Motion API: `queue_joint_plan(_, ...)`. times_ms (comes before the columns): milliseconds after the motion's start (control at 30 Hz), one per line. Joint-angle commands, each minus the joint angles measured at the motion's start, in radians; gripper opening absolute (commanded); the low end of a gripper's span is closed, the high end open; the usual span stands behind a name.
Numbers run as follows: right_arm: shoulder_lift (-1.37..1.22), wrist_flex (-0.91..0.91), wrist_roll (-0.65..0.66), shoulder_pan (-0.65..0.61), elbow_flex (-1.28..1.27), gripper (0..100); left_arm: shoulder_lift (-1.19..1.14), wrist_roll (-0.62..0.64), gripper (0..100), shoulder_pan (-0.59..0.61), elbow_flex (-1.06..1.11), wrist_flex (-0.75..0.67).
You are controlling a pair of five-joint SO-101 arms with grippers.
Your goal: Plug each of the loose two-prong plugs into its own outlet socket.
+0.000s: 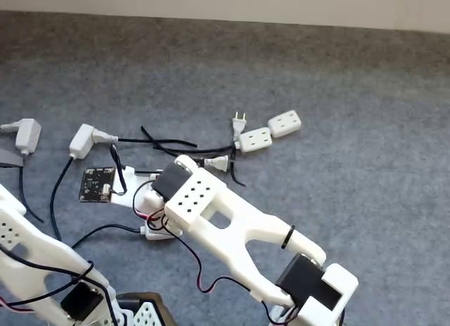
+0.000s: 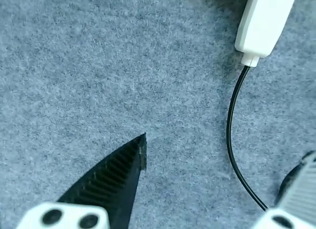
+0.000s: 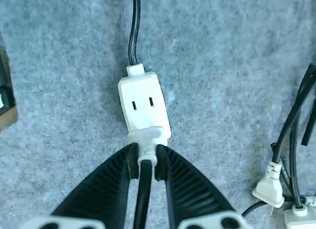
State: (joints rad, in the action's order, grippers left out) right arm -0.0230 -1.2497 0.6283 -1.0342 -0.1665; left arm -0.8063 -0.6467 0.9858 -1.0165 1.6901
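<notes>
My right gripper [image 3: 144, 157] is shut on a white two-prong plug [image 3: 144, 140], which sits against the end of a white outlet socket [image 3: 143, 103] lying flat on the grey carpet. A loose plug [image 3: 269, 187] lies off to one side. From above, two joined sockets [image 1: 254, 139] lie mid-table, with one loose plug [image 1: 240, 119] beside them and another [image 1: 219, 163] by the right arm [image 1: 211, 206]. My left gripper [image 2: 224, 150] is open over bare carpet, and a white socket block [image 2: 264, 21] with a black cord [image 2: 232, 125] lies beyond it.
Black cords [image 1: 165, 140] cross the middle of the carpet. A white socket with a plug in its end [image 1: 83, 140] and another white block [image 1: 28, 133] lie at the left. A small circuit board [image 1: 97, 184] sits by the right arm. The right side of the carpet is open.
</notes>
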Motion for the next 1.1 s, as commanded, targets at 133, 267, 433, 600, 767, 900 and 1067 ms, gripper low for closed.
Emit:
queue_joint_plan(133,0.01,0.051,0.012,0.013,-0.064,0.7,0.013,-0.006,45,-0.002,-0.035,-0.003)
queue_joint_plan(267,0.01,0.045,0.018,0.015,-0.064,0.7,0.013,-0.006,45,-0.002,-0.035,-0.002)
queue_joint_plan(433,0.01,0.044,0.048,0.064,-0.062,0.7,0.013,-0.006,45,-0.002,-0.035,-0.002)
queue_joint_plan(600,0.008,0.042,0.061,0.073,-0.062,0.7,0.013,-0.006,45,-0.007,-0.035,-0.002)
queue_joint_plan(767,0.008,0.067,0.054,0.071,-0.081,0.7,0.013,-0.006,45,-0.007,-0.035,-0.002)
queue_joint_plan(900,0.01,0.137,0.005,0.058,-0.18,0.8,0.019,-0.006,45,-0.008,-0.035,0.0)
queue_joint_plan(1067,0.01,0.142,-0.008,0.056,-0.209,1.4,0.019,-0.005,45,-0.01,-0.071,0.052)
